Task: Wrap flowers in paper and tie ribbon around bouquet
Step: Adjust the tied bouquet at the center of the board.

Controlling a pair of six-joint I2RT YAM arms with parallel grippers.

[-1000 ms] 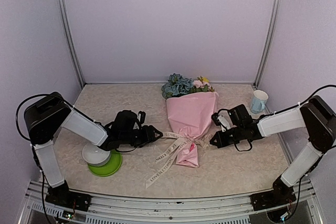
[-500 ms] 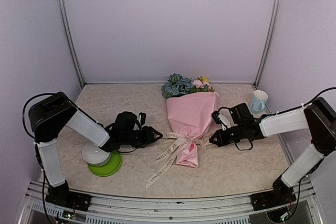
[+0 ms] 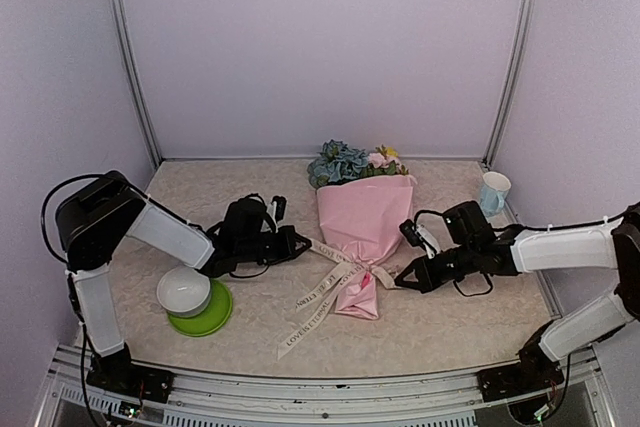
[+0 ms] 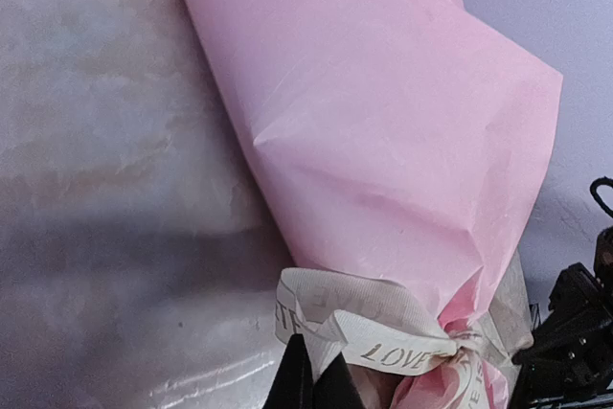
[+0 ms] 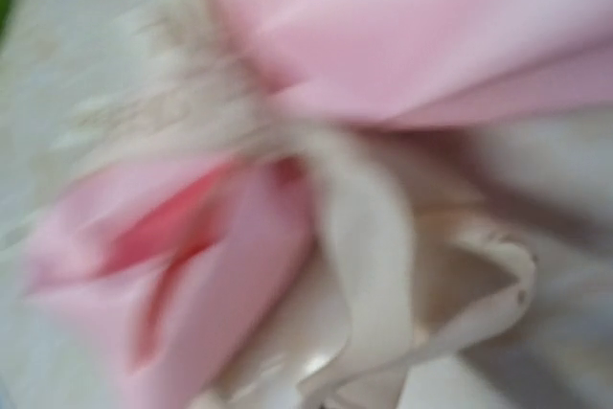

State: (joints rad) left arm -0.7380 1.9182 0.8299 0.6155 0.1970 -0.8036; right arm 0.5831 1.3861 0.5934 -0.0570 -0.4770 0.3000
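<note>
Left gripper had swung back and snapped shut, pinching the ribbon (cream, woven, lettered); right gripper pinched its other end. Crinkled pink paper-cone bouquet lay between them.

A plain, pale lilac back wall closed the enclosure at 12 o'clock. Matching panels formed the left wall at 9 o'clock and the right wall at 3 o'clock. Two slim silver metal uprights ran down the back corners, the left upright at about 11 o'clock and the right upright at about 1 o'clock. Each leaned outward toward the top of the overhead view. The table had a mottled beige, faintly marbled top. A grooved metal rail edged it at 6 o'clock. The light was soft and even, leaving only faint, blurred shadows on the table.
</note>
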